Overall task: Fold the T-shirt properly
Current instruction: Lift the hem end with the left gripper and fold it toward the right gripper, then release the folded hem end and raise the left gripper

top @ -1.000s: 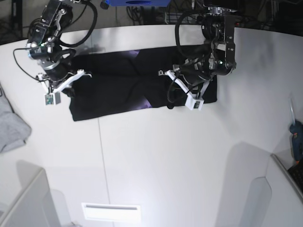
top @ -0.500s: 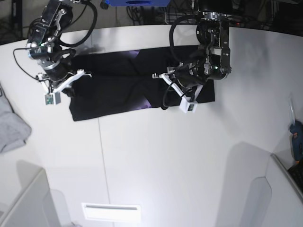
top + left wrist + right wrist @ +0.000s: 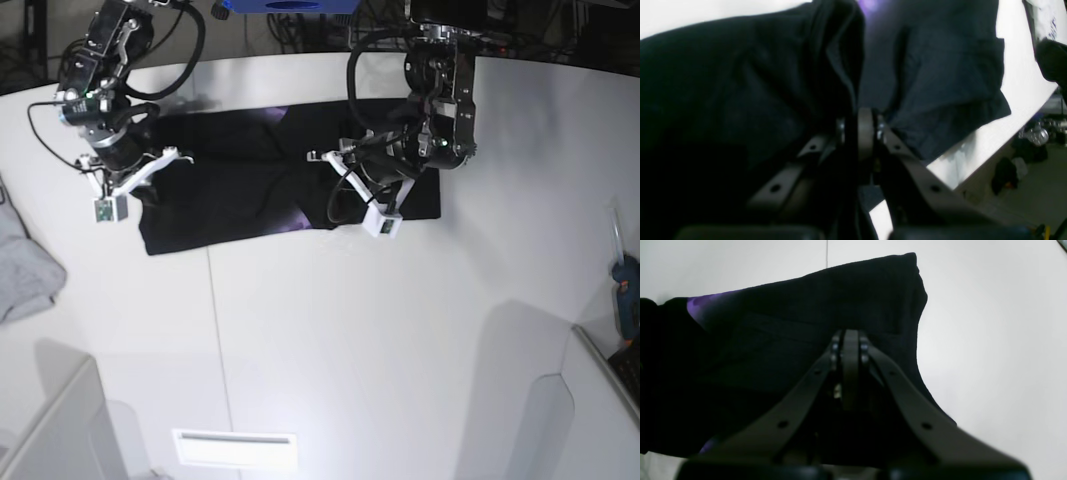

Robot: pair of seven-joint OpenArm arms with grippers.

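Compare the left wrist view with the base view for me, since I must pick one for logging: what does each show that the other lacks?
Only the left wrist view shows the left gripper close up, shut on a raised fold of the T-shirt.

Only the base view shows the whole T-shirt spread on the white table, the right gripper at its other end, and a light grey garment at the table's edge.

Both show the black T-shirt, a purple patch of print, and the table.
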